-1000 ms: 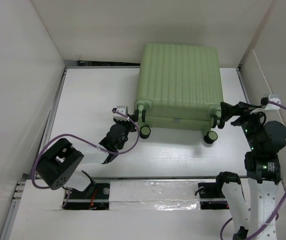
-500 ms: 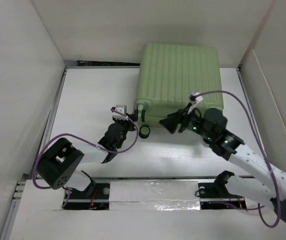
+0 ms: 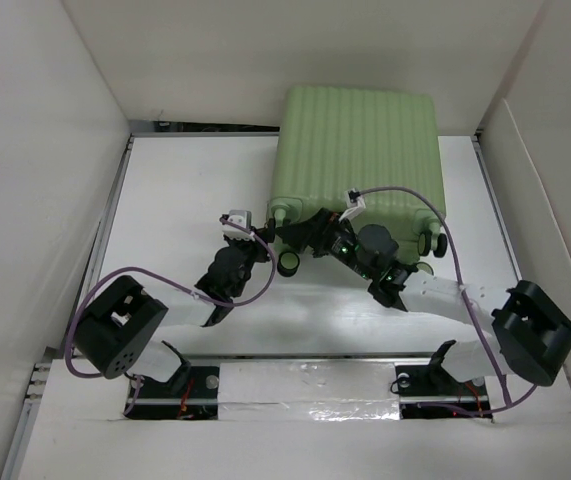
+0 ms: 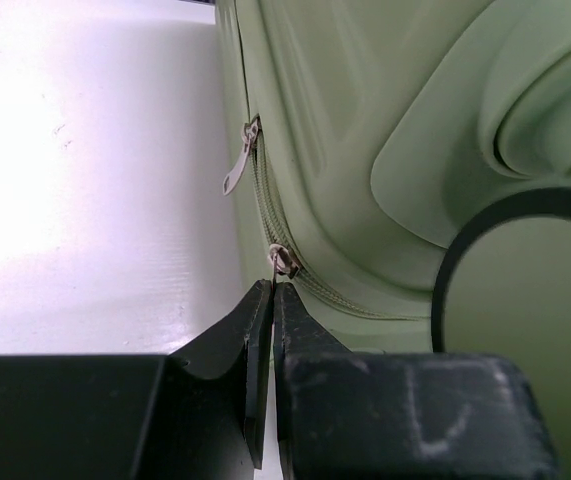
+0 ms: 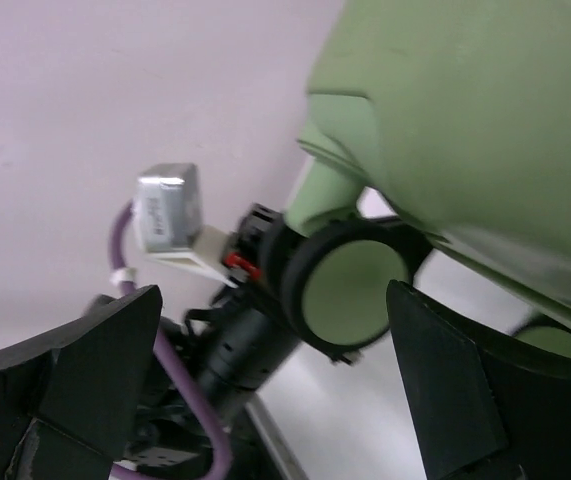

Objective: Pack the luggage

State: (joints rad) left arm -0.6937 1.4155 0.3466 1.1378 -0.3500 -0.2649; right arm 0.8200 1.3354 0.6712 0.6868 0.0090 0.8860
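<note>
Left gripper (image 4: 271,292) pinches zipper pull (image 4: 283,261) on ribbed luggage (image 3: 360,150).

Suitcase (image 3: 360,150): we see a light green ribbed shell, shut, lying flat.
Place: far right of table (image 3: 185,190), wheels (image 3: 290,263) facing its near edge.

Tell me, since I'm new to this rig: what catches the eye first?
The green luggage lies flat at the table's far side, its wheels on the near side. The left gripper is pinched shut on a zip pull at its near-left corner; the right gripper, jaws open, frames a wheel.
</note>
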